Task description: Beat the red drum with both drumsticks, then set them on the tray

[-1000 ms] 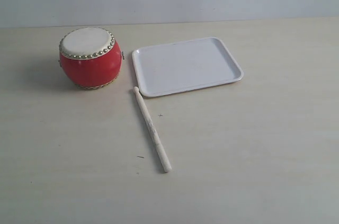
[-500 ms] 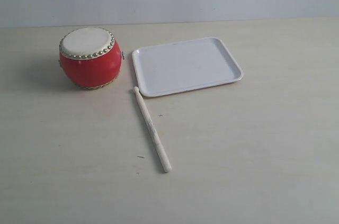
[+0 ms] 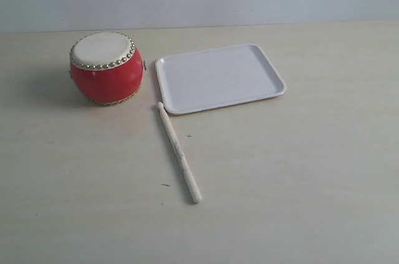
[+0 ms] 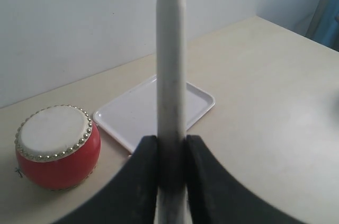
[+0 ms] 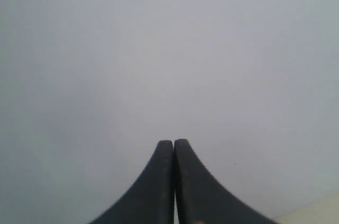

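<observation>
a red drum (image 3: 106,67) stands upright near the far left corner of the pale worktop (image 3: 299,170), its cream skin facing up and gold studs ringing the rim. just beside it, toward the middle of the far edge, a flat white tray (image 3: 221,78) lies with nothing on it, a narrow strip of worktop between the two. a loose drumstick (image 3: 179,152) lies flat on the worktop, one end just beside the tray's near left corner, the other pointing toward the near edge. whether that end touches the tray cannot be told.

seen from the left wrist, the left gripper (image 4: 171,166) clamps its two black fingers (image 4: 143,176) on the lower part of a second drumstick (image 4: 170,65), the jaws parted only by the stick's width. that stick runs straight out from the grip, raised above the worktop, with the drum and tray below and beyond it.

seen from the right wrist, the right gripper (image 5: 174,152) has its fingers pressed together and grips nothing. it faces a plain grey wall (image 5: 159,49).
</observation>
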